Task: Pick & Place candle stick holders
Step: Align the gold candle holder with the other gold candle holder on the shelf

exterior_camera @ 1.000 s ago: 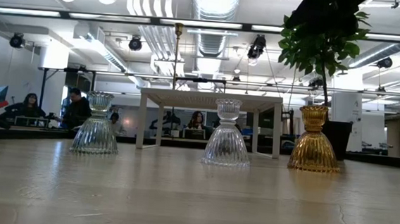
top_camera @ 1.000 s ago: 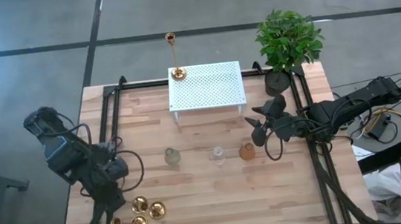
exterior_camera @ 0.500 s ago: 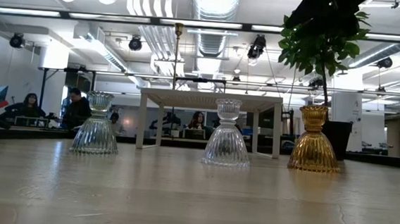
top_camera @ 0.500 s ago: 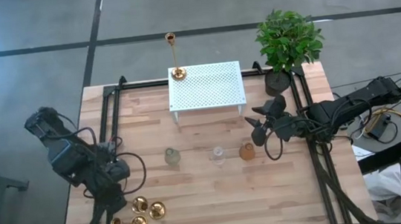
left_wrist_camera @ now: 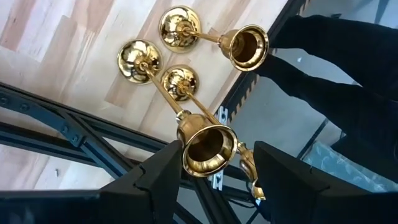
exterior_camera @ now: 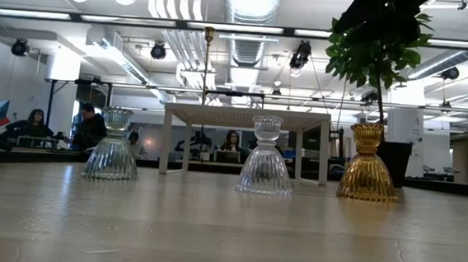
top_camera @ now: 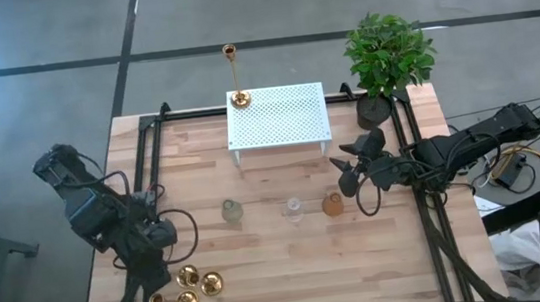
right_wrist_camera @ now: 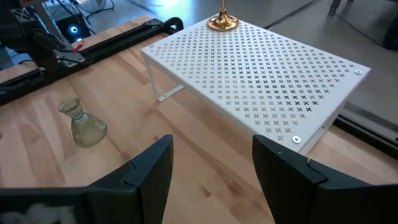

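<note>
My left gripper [left_wrist_camera: 214, 180] hangs above the near left corner of the wooden surface [top_camera: 291, 259], right over a group of three brass candle stick holders [top_camera: 192, 286] that stand close together there. In my left wrist view I look down on them: the cup of the nearest holder [left_wrist_camera: 207, 144] sits between my two dark fingers [left_wrist_camera: 163, 177], but the fingers stand apart on both sides of it and I cannot see them touching the metal, so this gripper is open and holds nothing. A second holder [left_wrist_camera: 247, 45] shows its cup a little farther off, and the round bases of all three rest on the wood beside the black frame rail [left_wrist_camera: 74, 130].

The fourth candle stick holder [top_camera: 234, 74] stands upright on the far left corner of the white perforated shelf [top_camera: 282, 120], at the back of the surface. My right wrist view shows only its base [right_wrist_camera: 222, 22] on that shelf.

My right gripper [top_camera: 350, 171] waits at the right side, between the shelf and the amber glass vase [top_camera: 332, 204]. Its fingers [right_wrist_camera: 149, 168] are half open and empty.

Three small ribbed glass vases stand in a row across the middle: a pale one [top_camera: 231, 211], a clear one [top_camera: 293, 209] and the amber one. A potted plant [top_camera: 387, 53] stands at the far right corner.
</note>
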Available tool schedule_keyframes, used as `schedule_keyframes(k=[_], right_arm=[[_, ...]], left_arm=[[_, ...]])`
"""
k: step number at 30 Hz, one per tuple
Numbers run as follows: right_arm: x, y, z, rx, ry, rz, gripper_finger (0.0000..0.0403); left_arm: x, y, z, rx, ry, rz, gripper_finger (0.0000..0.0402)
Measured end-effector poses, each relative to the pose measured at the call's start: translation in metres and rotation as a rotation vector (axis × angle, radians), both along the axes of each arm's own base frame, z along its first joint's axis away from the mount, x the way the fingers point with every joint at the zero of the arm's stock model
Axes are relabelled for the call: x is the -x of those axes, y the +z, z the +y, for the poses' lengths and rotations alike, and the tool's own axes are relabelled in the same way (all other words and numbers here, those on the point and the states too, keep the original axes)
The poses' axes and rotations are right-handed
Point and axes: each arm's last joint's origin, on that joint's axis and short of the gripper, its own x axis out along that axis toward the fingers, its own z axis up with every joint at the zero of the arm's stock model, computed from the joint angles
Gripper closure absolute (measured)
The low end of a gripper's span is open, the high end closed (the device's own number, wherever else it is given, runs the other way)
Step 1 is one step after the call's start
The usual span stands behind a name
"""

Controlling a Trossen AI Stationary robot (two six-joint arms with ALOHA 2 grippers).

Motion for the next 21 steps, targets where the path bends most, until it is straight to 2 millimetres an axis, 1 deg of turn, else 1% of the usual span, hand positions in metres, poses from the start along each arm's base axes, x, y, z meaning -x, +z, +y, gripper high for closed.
schedule_keyframes(k=[4, 14, 21], right_arm=[[0.000, 0.000, 0.000, 0.000, 0.000, 0.000, 0.0193], [0.000, 0.000, 0.000, 0.000, 0.000, 0.000, 0.0193], [0.000, 0.000, 0.000, 0.000, 0.000, 0.000, 0.0193]], left_arm=[[0.000, -0.006, -0.001, -0.015, -0.017, 0.011, 0.0197], [-0.001, -0.038, -0.002, -0.077, -0.037, 0.108, 0.0197], [-0.002, -0.040, -0.003, -0.071, -0.044, 0.097, 0.0197]])
